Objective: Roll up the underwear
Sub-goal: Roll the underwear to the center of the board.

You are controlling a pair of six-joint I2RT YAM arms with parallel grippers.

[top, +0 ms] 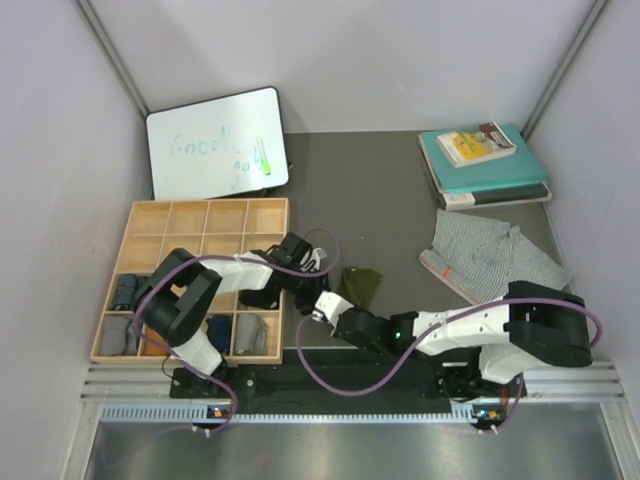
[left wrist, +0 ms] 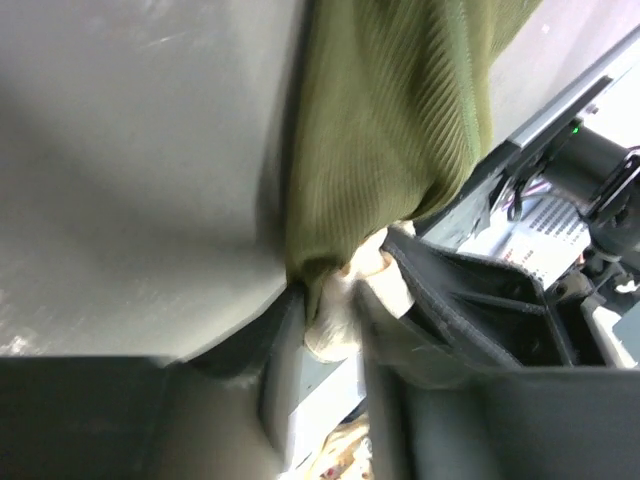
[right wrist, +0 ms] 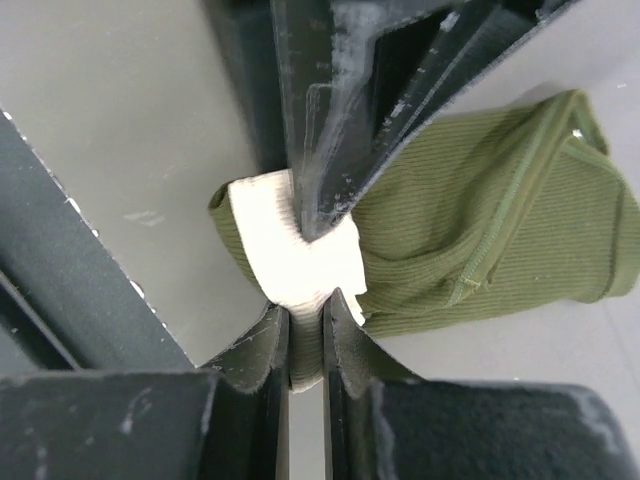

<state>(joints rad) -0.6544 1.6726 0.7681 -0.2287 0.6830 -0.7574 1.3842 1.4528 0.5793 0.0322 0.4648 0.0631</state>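
The olive green underwear (top: 361, 285) lies bunched on the dark mat in the middle. In the right wrist view its ribbed body (right wrist: 490, 230) spreads to the right and its cream waistband (right wrist: 285, 250) is folded over at the left. My right gripper (right wrist: 308, 305) is shut on that waistband edge. My left gripper (left wrist: 345, 295) is opening at the same end of the cloth (left wrist: 390, 120), its fingers (right wrist: 320, 190) coming from the other side. In the top view the left gripper (top: 326, 268) and the right gripper (top: 332, 298) meet at the garment's left end. The grey-and-white patterned underwear (top: 495, 255) lies flat at the right.
A wooden compartment tray (top: 200, 225) stands at the left with several rolled cloth pieces, some grey (top: 252, 333), in its near cells. A whiteboard (top: 215, 142) leans at the back left. Teal books (top: 485, 160) are stacked at the back right.
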